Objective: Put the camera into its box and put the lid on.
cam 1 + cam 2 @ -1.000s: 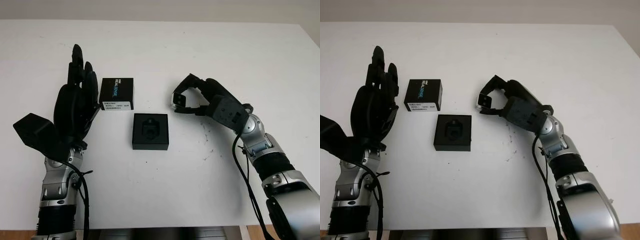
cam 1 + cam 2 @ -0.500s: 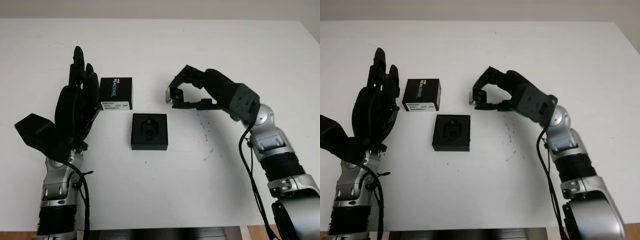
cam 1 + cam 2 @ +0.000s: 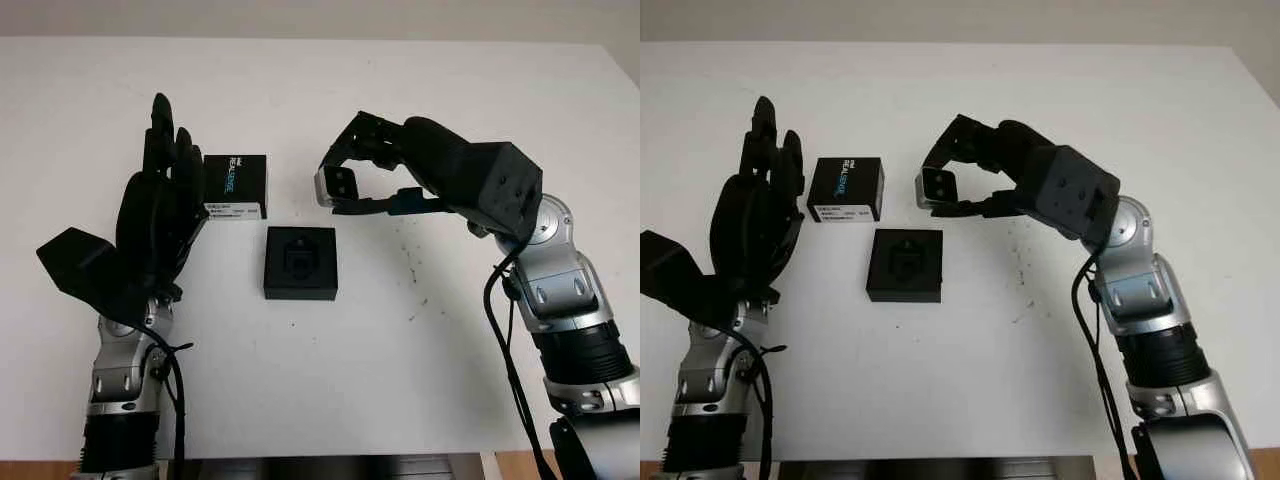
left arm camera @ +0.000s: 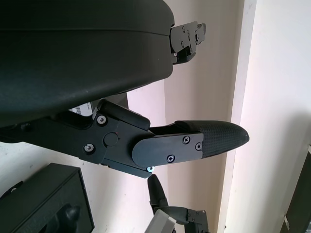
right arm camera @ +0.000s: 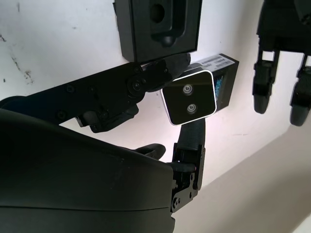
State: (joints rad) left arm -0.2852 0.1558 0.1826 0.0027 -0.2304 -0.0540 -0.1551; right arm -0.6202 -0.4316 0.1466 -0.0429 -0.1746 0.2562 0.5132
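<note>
The right hand (image 3: 352, 180) has the small camera (image 3: 337, 186) pinched in its fingers, held up above the white worktop (image 3: 400, 90), just beyond the open black box (image 3: 300, 263). The lid (image 3: 235, 186) lies beside the box, and the left hand (image 3: 160, 210) hangs open right next to it, holding nothing.

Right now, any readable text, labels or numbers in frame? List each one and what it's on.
"REALSENSE": printed in white and blue on the top of the lid.
Small logo beside that word on the lid: too small to read.
White sticker along the lid's near edge: printed lines too small to read.
Camera held in the right hand: no text readable.
Box: none.
</note>
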